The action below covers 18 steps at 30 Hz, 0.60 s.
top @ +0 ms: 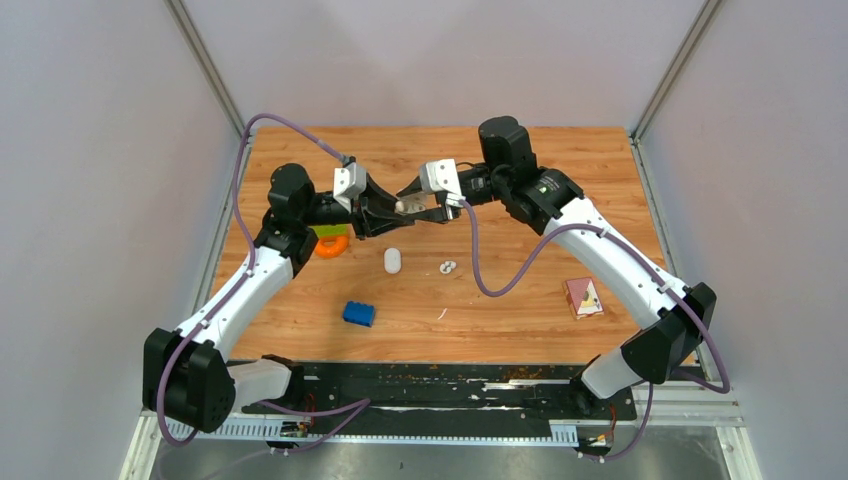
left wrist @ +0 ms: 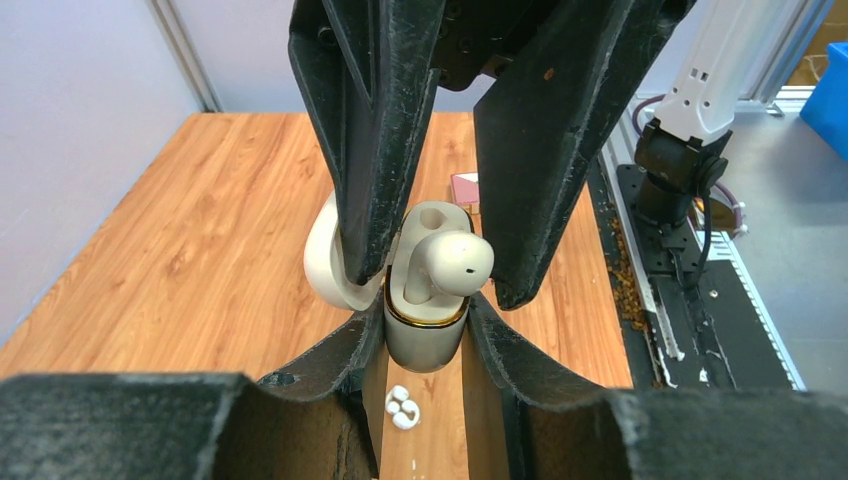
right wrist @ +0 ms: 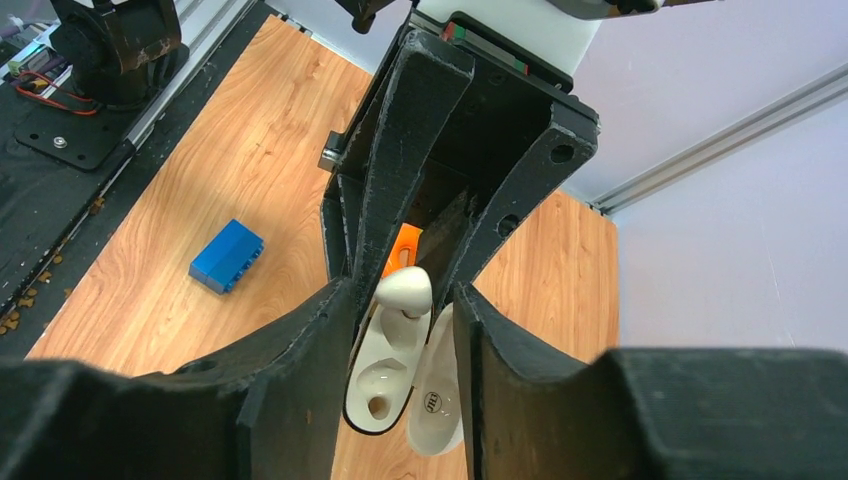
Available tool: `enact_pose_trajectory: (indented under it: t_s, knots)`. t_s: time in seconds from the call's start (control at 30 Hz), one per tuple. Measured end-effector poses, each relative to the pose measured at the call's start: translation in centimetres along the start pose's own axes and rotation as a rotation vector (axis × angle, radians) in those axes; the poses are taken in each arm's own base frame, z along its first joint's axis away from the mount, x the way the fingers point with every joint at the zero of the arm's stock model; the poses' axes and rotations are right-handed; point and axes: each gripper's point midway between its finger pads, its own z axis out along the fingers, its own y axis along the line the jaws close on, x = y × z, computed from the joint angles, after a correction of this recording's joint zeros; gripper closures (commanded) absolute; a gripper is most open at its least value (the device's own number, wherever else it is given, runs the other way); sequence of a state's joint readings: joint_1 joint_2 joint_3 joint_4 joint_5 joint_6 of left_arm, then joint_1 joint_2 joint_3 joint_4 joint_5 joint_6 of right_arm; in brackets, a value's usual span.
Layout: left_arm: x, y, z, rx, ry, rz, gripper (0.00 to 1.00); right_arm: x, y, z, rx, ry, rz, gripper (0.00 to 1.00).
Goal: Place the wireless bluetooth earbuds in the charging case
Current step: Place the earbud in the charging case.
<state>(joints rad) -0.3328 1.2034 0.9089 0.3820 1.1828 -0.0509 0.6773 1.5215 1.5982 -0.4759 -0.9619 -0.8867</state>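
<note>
The white charging case (left wrist: 428,345) is open, its lid (left wrist: 325,265) swung aside, and is held above the table. My left gripper (left wrist: 428,322) is shut on the case body. My right gripper (right wrist: 403,296) comes in from the opposite side and is opening around a white earbud (left wrist: 450,265), whose stem is partly down in one well of the case (right wrist: 385,365). The other well is empty. The two grippers meet at the table's middle back, left (top: 396,213) and right (top: 413,205). Small white earbud pieces (top: 447,267) lie on the wood below, also in the left wrist view (left wrist: 400,407).
A white oval object (top: 393,260) lies near the small pieces. A blue toy brick (top: 359,313) lies nearer the front, an orange ring (top: 331,246) with a green piece under the left arm, and a red box (top: 584,297) at the right.
</note>
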Motion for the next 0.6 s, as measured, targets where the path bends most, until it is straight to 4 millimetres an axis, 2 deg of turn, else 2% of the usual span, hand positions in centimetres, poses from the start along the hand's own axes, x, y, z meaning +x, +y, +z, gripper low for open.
enact_pose_trajectory:
  t_s: [0.13,0.6]
  knots:
    - [0.1,0.1,0.0,-0.007,0.002,-0.002,0.93,-0.1,0.0,0.0,-0.002,-0.003,-0.006,0.49]
    - [-0.1,0.7,0.1,-0.03,-0.007,0.005,0.93,-1.7,-1.1,-0.5,0.028,-0.014,0.006,0.4]
